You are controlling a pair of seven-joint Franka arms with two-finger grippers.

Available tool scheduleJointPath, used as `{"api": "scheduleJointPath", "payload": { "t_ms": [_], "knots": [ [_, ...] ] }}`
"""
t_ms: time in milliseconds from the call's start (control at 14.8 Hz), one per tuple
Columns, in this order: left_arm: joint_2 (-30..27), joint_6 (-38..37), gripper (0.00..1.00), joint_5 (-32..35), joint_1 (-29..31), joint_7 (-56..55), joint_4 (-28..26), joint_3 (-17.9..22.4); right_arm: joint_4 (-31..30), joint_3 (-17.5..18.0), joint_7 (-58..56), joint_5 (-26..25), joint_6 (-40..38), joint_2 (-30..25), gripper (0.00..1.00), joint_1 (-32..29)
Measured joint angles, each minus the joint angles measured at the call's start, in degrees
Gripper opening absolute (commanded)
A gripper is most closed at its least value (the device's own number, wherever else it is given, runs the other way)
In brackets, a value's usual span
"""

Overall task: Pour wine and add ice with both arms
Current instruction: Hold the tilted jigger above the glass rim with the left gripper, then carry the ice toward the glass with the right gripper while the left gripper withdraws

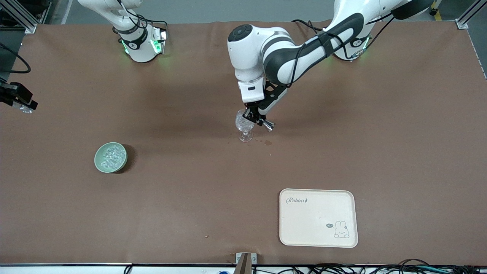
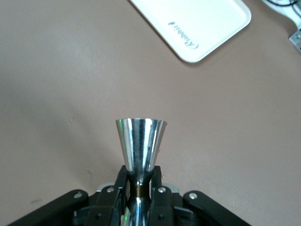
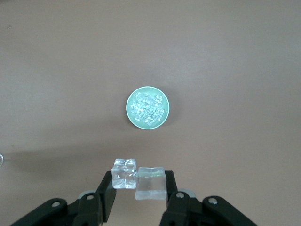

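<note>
My left gripper (image 1: pixel 254 116) is shut on a shiny metal jigger (image 1: pixel 267 124) and holds it tilted right beside the clear cut-pattern stemmed glass (image 1: pixel 244 125), which stands upright mid-table. In the left wrist view the fingers (image 2: pixel 161 181) clamp the jigger's (image 2: pixel 140 143) narrow waist. My right gripper (image 1: pixel 23 105) is up in the air at the right arm's end of the table, shut on two clear ice cubes (image 3: pixel 138 179) held side by side between its fingers (image 3: pixel 107 186). The pale green bowl (image 1: pixel 110 157) holds several more ice cubes and shows below in the right wrist view (image 3: pixel 148 107).
A cream tray (image 1: pixel 318 218) with a rabbit print lies nearer the front camera, toward the left arm's end; it also shows in the left wrist view (image 2: pixel 197 23). Small dark wet spots (image 1: pixel 268 143) mark the brown table cover beside the glass's foot.
</note>
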Motion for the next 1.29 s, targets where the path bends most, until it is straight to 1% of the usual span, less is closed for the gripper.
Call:
{"api": "scheduleJointPath", "payload": {
  "t_ms": [339, 542, 678, 814, 949, 1085, 1288],
  "knots": [
    [0.0, -1.2, 0.00, 4.1, -1.2, -0.8, -0.1, 0.0, 0.0, 0.5, 0.4, 0.1, -0.1, 0.0, 0.04, 1.0],
    [0.1, -2.1, 0.00, 4.7, -1.8, -2.4, -0.1, 0.0, 0.0, 0.9, 4.4, 0.3, -0.1, -0.1, 0.04, 4.4],
    [0.1, -2.1, 0.00, 3.5, -1.7, -2.6, 0.4, 0.0, -0.1, 1.1, 8.3, 0.8, 0.1, 0.0, 0.04, 7.7],
    [0.0, -2.1, 0.00, -0.8, -1.2, -2.7, 2.0, 0.0, -0.4, 1.3, 12.0, 1.7, 1.1, 0.1, 0.03, 10.6],
    [-0.1, -2.2, 0.00, -8.2, -0.5, -2.4, 4.7, 0.7, -0.8, 1.4, 13.2, 2.8, 2.0, 0.5, 0.03, 12.2],
    [-0.4, -2.1, 0.00, -16.1, 0.3, 1.4, 7.9, 2.9, -1.1, 1.4, 15.2, 4.3, 3.2, 1.5, 0.03, 13.1],
    [-1.4, -2.1, 0.00, -31.2, 2.2, 9.9, 10.8, 8.4, -1.6, 1.4, 21.4, 5.3, 6.1, 3.7, 0.03, 16.9]
  ]
}}
